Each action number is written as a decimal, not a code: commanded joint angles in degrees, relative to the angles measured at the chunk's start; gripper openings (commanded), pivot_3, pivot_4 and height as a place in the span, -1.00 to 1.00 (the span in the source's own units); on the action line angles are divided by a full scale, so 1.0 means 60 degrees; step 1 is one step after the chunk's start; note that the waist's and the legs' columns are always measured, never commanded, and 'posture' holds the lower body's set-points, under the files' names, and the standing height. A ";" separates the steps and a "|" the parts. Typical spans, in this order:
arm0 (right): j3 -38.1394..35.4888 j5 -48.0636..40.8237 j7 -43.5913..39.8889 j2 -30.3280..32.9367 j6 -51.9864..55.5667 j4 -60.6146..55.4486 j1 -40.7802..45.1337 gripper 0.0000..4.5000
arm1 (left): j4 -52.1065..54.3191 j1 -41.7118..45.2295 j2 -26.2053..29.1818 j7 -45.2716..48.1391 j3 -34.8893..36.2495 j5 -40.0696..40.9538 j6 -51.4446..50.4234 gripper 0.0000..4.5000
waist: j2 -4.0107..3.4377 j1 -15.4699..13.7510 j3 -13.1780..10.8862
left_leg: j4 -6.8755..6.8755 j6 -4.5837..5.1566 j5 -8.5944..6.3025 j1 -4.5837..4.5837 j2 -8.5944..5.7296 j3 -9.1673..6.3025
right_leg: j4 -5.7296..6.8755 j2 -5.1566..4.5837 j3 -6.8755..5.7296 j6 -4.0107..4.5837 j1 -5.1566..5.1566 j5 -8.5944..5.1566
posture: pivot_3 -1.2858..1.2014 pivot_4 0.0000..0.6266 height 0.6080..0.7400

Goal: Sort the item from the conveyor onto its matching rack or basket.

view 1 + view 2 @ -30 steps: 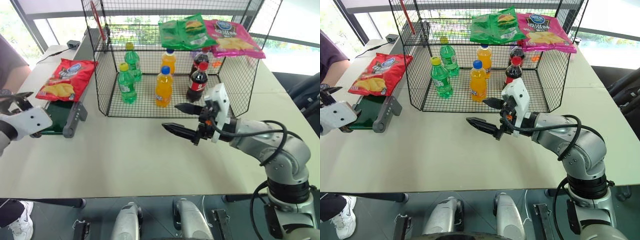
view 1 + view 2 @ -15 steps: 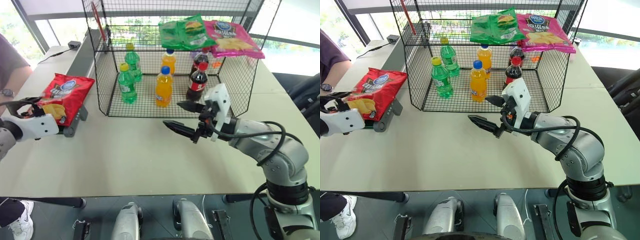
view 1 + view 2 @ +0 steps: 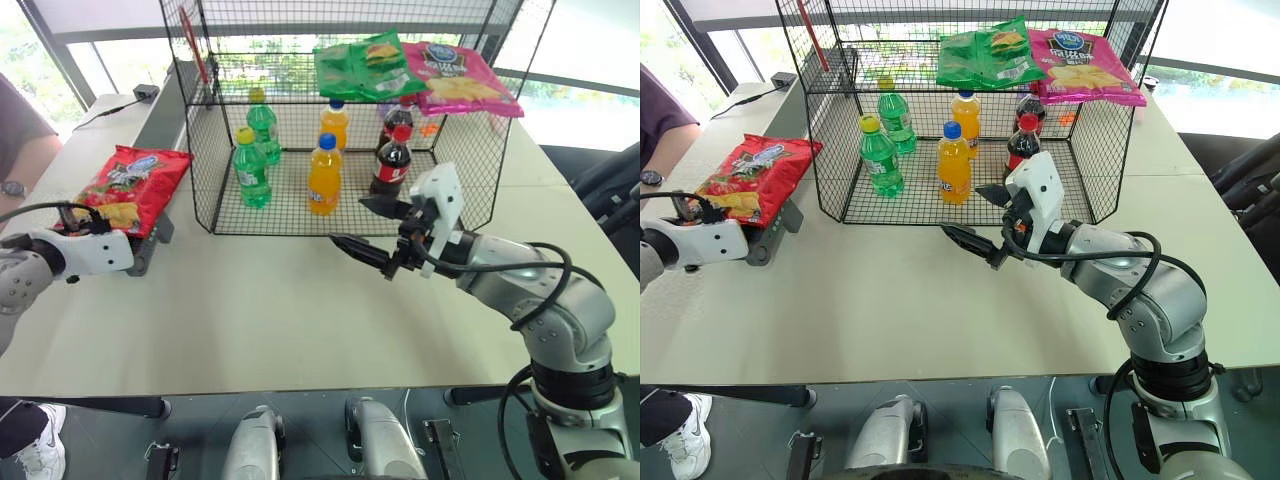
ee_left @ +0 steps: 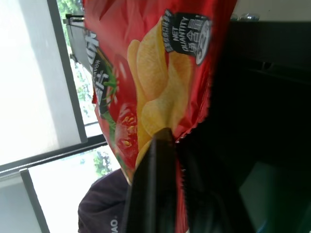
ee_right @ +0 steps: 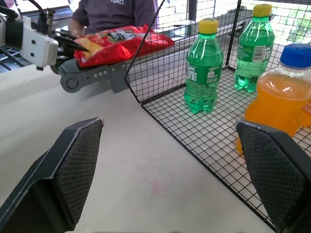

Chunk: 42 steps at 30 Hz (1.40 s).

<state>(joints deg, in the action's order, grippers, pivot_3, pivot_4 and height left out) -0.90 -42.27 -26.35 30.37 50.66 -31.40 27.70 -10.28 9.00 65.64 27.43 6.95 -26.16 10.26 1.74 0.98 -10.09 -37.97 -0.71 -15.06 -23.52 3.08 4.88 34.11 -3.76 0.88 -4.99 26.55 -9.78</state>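
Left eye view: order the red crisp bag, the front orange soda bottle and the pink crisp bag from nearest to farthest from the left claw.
1. Red crisp bag: pinched in the left claw, at the conveyor's end.
2. Front orange soda bottle: inside the black wire rack's lower compartment.
3. Pink crisp bag: on the rack's top tier, far side.

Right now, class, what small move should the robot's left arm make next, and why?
Probably lift the red crisp bag off the conveyor: the left gripper is shut on its near edge, and the other crisp bags lie on the rack's top tier.
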 commanded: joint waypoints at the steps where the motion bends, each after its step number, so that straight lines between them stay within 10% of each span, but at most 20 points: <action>1: -0.0142 0.0099 -0.0100 -0.0024 -0.0360 -0.0109 0.0204 1.00 | 0.0199 -0.0018 -0.0047 -0.0409 0.0207 -0.0200 -0.0199 -0.98 | 0.0000 0.0000 0.0000 | 0.0000 0.0000 0.0000 0.0000 0.0000 0.0000 | 0.0000 0.0000 0.0000 0.0000 0.0000 0.0000 | 0.03 -0.52 1.00; 17: -0.0905 0.0874 -0.2288 0.1627 -0.1684 0.2401 0.1355 1.00 | 0.5455 -0.2185 -0.1493 -0.4673 0.5879 -0.2414 0.0905 -0.98 | 0.0010 -0.0001 -0.0001 | 0.0002 -0.0001 -0.0001 0.0012 0.0008 0.0026 | 0.0000 -0.0010 -0.0001 0.0001 0.0003 0.0003 | 0.03 -0.52 1.00; 27: -0.1003 0.1455 -0.2541 0.1740 -0.1988 0.2767 0.1747 1.00 | 0.5548 0.1196 -0.1781 -0.3979 0.2720 -0.2156 0.0380 -0.98 | 0.0007 -0.0047 0.0002 | -0.0003 0.0001 0.0001 0.0017 0.0006 0.0023 | 0.0001 0.0004 -0.0003 0.0006 -0.0013 0.0009 | 0.03 -0.52 1.00; 42: -0.1561 0.0004 -0.1110 0.1076 -0.0424 0.0544 0.0961 1.00 | 0.1220 0.6396 -0.2847 -0.5905 -0.1095 -0.3337 0.1638 -0.98 | 0.0010 -0.0009 0.0001 | -0.0016 0.0005 0.0002 0.0023 0.0005 0.0014 | 0.0015 0.0023 0.0005 -0.0035 -0.0019 0.0030 | 0.03 -0.52 1.00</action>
<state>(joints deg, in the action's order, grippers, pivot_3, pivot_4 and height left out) -9.70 -41.05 -34.27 37.35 48.20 -25.77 33.05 -2.97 44.87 48.03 -6.55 -0.20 -45.46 19.61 1.80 0.92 -10.09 -38.08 -0.68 -15.04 -23.39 3.11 4.96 34.22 -3.62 0.90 -5.20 26.43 -9.61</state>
